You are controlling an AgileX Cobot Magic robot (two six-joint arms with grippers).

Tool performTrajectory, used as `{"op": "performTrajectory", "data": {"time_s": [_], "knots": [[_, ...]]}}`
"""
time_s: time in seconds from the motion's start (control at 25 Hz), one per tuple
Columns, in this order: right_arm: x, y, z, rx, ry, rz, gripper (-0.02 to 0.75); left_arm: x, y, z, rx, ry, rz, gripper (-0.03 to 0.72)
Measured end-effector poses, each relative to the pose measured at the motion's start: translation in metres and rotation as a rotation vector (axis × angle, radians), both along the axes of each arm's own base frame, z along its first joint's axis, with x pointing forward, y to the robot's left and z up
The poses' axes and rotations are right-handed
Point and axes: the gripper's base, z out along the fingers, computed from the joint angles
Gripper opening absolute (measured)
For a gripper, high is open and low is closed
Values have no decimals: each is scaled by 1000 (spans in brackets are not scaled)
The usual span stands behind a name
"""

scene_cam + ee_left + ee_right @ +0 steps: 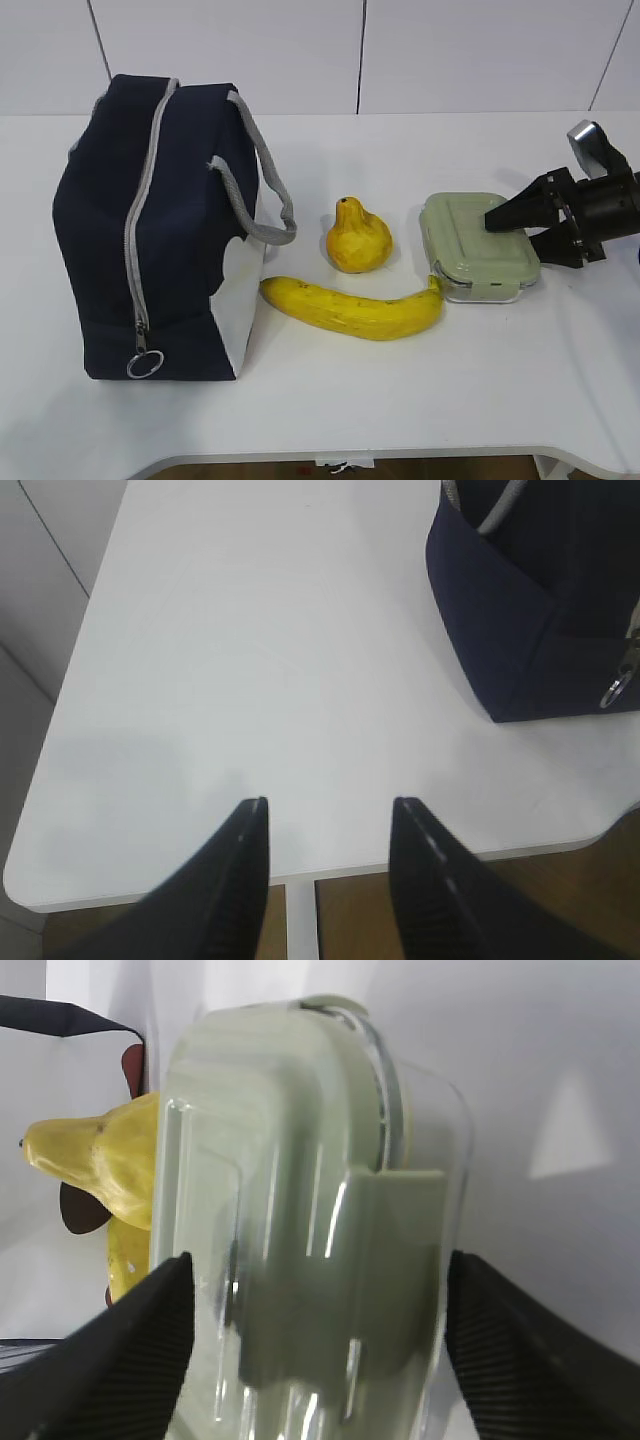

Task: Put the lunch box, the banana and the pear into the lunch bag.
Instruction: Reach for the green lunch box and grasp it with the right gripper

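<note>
We're seeing a white table (420,400) with a rounded front edge carrying everything. Behind it, we're looking at a white panelled wall (250,50) with dark vertical seams. In the left wrist view, we're catching brown wooden floor (350,920) showing under the table edge.
</note>
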Motion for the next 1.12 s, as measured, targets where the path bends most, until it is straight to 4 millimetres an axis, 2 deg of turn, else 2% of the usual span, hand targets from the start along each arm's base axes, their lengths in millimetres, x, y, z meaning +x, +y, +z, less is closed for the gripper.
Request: {"op": "performTrajectory", "data": {"time_s": [0.52, 0.84, 1.12], "knots": [[0, 0, 0, 0, -1, -2, 414, 0, 0, 0, 0, 0, 0, 307], [0, 0, 0, 3, 3, -3, 398, 0, 0, 0, 0, 0, 0, 307], [-1, 0, -1, 23, 88, -40, 391, 0, 0, 0, 0, 0, 0, 307]]}}
